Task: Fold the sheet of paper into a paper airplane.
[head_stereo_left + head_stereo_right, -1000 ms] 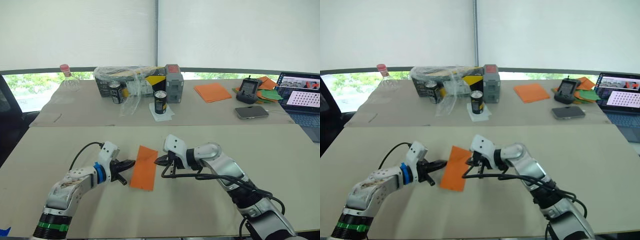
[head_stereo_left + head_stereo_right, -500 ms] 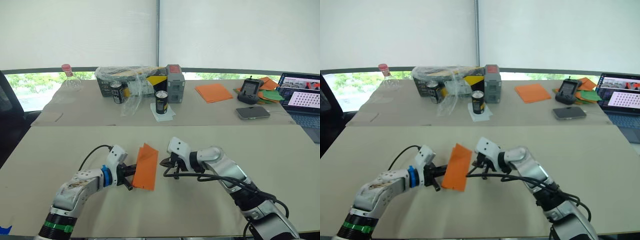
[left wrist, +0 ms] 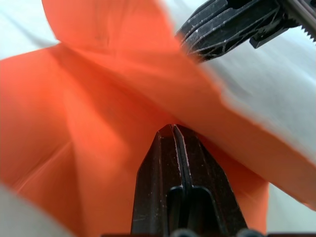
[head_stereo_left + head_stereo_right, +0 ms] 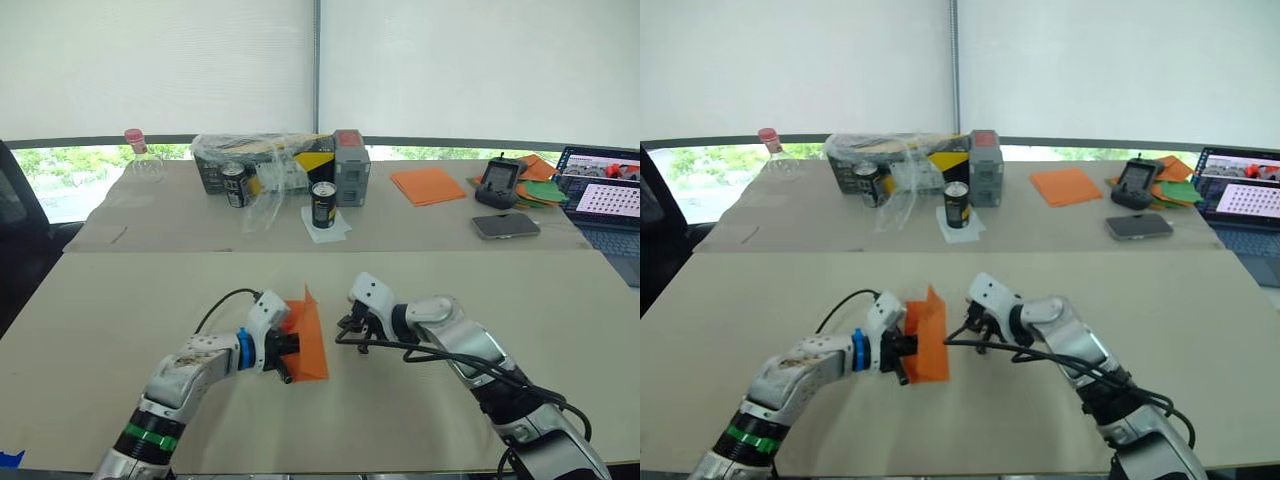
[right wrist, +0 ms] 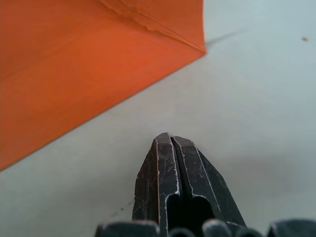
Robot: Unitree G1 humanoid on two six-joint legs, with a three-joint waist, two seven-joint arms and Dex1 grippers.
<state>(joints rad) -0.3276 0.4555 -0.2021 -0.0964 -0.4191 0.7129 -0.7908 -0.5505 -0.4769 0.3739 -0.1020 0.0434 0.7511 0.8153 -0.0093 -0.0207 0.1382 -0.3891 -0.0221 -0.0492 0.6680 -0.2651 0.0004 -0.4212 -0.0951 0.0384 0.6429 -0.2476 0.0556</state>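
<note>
Left eye view: my left gripper (image 4: 291, 345), fingers together, lifts the sheet of paper (image 4: 308, 332) half-folded; right gripper (image 4: 345, 327) closed, empty; most folds remain.

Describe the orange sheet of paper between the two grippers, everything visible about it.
The sheet of paper is thin, plain orange and partly folded: one flap stands up to a point while the rest lies on the near beige table. Creases run across it. The left gripper, fingers shut, presses its tips into the fold. The right gripper, also shut, sits just beside the sheet's edge, not touching it.

Left gripper (image 4: 289, 352) at orange sheet of paper (image 4: 309, 335) (one flap raised), right gripper (image 4: 343, 329) beside it
</note>
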